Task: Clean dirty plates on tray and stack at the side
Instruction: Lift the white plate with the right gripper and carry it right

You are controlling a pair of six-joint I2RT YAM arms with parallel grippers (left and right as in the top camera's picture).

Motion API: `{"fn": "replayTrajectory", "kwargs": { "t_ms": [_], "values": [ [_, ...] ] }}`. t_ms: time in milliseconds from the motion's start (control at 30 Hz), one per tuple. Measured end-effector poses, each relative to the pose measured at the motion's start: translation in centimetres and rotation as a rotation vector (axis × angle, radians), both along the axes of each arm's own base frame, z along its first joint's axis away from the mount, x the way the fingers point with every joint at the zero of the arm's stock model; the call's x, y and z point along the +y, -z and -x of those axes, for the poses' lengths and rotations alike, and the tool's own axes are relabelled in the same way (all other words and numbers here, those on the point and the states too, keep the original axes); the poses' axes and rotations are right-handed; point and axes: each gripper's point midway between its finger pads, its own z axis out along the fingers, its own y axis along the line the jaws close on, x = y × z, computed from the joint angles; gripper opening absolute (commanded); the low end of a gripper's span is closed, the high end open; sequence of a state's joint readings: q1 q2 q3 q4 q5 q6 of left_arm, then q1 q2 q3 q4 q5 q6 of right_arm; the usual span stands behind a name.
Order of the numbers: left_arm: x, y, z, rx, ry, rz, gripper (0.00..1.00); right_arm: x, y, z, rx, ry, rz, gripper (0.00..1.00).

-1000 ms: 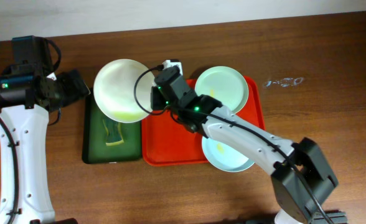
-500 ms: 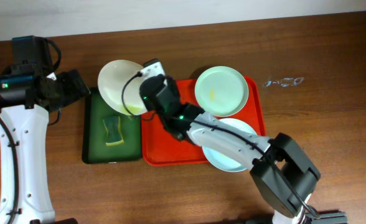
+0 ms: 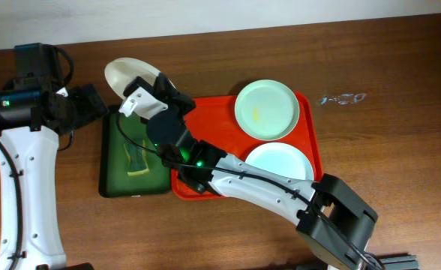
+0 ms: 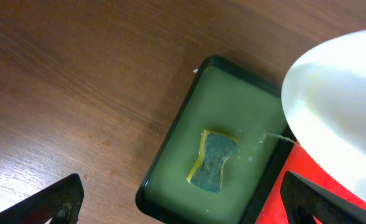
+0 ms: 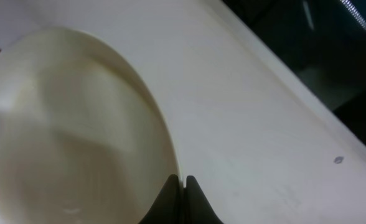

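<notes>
My right gripper (image 3: pixel 147 88) is shut on the rim of the cream-white plate (image 3: pixel 127 73) and holds it tilted on edge above the far end of the green tray. In the right wrist view the jaws (image 5: pixel 182 182) pinch the plate's rim (image 5: pixel 77 130). The plate also shows at the right of the left wrist view (image 4: pixel 338 106). Two pale mint-blue plates lie on the red tray (image 3: pixel 205 127): one at the far right (image 3: pixel 266 109) with a small yellow smear, one at the near right (image 3: pixel 280 163). My left gripper (image 4: pixel 183 205) is open and empty, above the table left of the green tray.
A dark green tray (image 3: pixel 115 176) holding a yellow-and-green sponge (image 3: pixel 136 156) stands left of the red tray; it also shows in the left wrist view (image 4: pixel 226 143) with the sponge (image 4: pixel 213 158). A pale smudge (image 3: pixel 342 98) marks the table at the far right.
My right gripper has carried the cream-white plate to the left and tipped it up on edge. The near mint-blue plate is still partly covered by my right arm. The left arm has not moved.
</notes>
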State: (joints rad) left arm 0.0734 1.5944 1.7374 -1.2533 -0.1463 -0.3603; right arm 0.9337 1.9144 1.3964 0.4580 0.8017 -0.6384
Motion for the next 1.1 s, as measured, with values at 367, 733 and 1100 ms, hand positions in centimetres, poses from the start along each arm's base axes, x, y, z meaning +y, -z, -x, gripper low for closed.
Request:
{"fn": "replayTrajectory", "kwargs": {
  "t_ms": [367,733,1100],
  "values": [
    [0.0,0.0,0.0,0.0,0.0,0.001,0.99,0.1,-1.7,0.1,-0.052,0.0,-0.078,0.04],
    [0.0,0.0,0.0,0.0,0.0,0.0,0.99,-2.3,11.2,-2.1,0.704,-0.054,-0.713,0.04],
    [0.0,0.0,0.0,0.001,0.0,0.0,0.99,-27.1,4.1,1.8,0.899,0.396,-1.028,0.04]
  ]
}}
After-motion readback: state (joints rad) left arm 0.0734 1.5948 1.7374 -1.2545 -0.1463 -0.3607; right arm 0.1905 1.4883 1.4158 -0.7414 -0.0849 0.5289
